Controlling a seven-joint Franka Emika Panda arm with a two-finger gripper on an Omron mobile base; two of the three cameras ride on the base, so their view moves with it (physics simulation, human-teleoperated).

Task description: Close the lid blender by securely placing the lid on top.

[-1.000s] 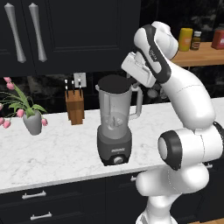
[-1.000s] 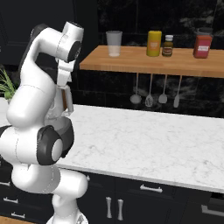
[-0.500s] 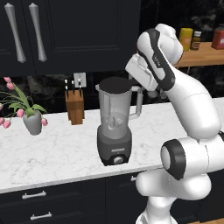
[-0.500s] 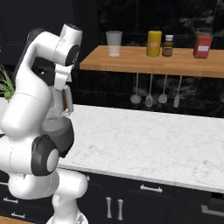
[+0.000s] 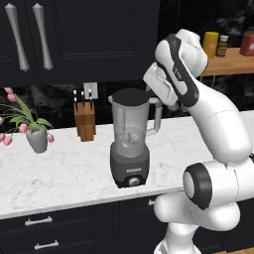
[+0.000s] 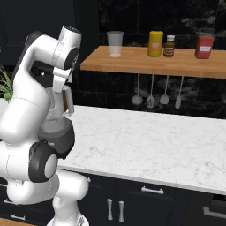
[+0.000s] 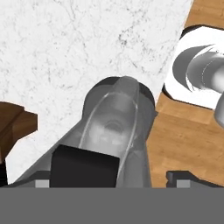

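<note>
The blender (image 5: pixel 130 149) stands upright on the marble counter (image 5: pixel 59 168), its long axis vertical, handle turned toward the arm. A dark disc, the lid (image 5: pixel 131 95), lies across the jar's mouth in the left base view; whether it is pressed home or only resting there cannot be told. The gripper (image 7: pixel 111 176) hangs just above the mouth on the handle side, looking almost straight down the jar to the base far below, so lid and jar lie directly ahead of the claw along that vertical axis. The fingertips (image 7: pixel 183 175) stand wide apart at the bottom of the hand view, so the claw looks released, grasping nothing. A black block sits between them, probably the near part of the lid, though that is a guess. Any seating push would likely have to run straight down the jar's axis, since a sideways shove could tip the disc off the rim. By count: one arm, one blender, one lid, one knife block (image 5: pixel 85 120), one flower pot (image 5: pixel 37 140), and on the wooden shelf (image 6: pixel 185 66) one glass tumbler (image 6: pixel 115 43), one yellow container (image 6: pixel 155 43), one small dark jar (image 6: pixel 168 46), one red container (image 6: pixel 203 46), with four utensils (image 6: pixel 151 95) hanging beneath
</note>
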